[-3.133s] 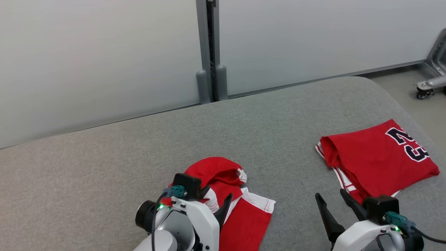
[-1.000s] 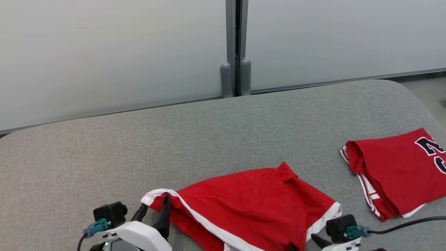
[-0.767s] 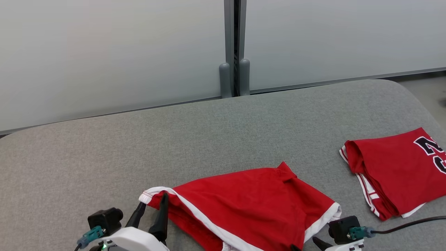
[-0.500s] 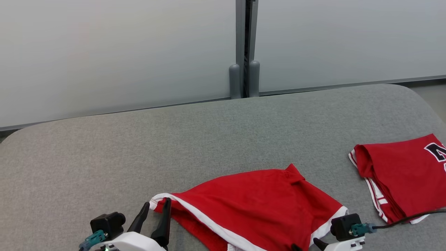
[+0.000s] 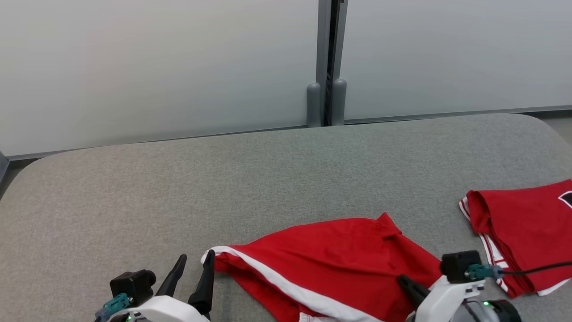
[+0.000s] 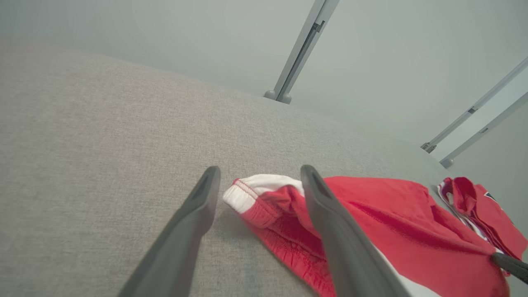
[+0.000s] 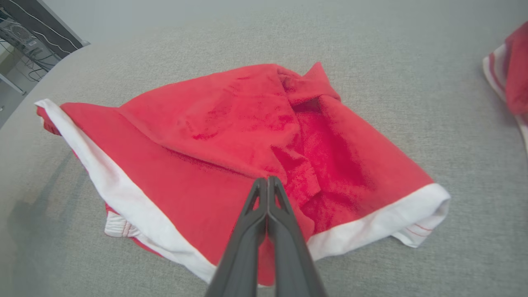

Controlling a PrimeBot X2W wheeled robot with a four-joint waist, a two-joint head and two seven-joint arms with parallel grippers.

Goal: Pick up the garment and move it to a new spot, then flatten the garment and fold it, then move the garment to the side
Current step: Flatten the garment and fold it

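- Judging by the layout, the flattening step is in hand: the garment (image 5: 330, 255), a pair of red shorts with white trim, lies loosely spread but rumpled on the near middle of the grey table (image 5: 223, 179).
- Lower left: the left hand (image 5: 195, 256) sits low over the table, its two dark fingers spread wide and holding nothing.
- Just right of it: the garment's white-trimmed left corner lies between those fingers, touching the one nearer the cloth.
- Middle: a raised crease runs through the red cloth, and a white hem edges its right side.
- Lower right: the right hand (image 7: 267, 181) is over the garment's right half, fingers pressed together, tips at the red cloth. Whether they pinch a fold cannot be told.
- Far right: a folded red garment (image 5: 523, 223) rests near the table's edge, apart from the shorts.
- The next move probably calls for the left hand to close on the corner and draw it outwards, smoothing the crease.
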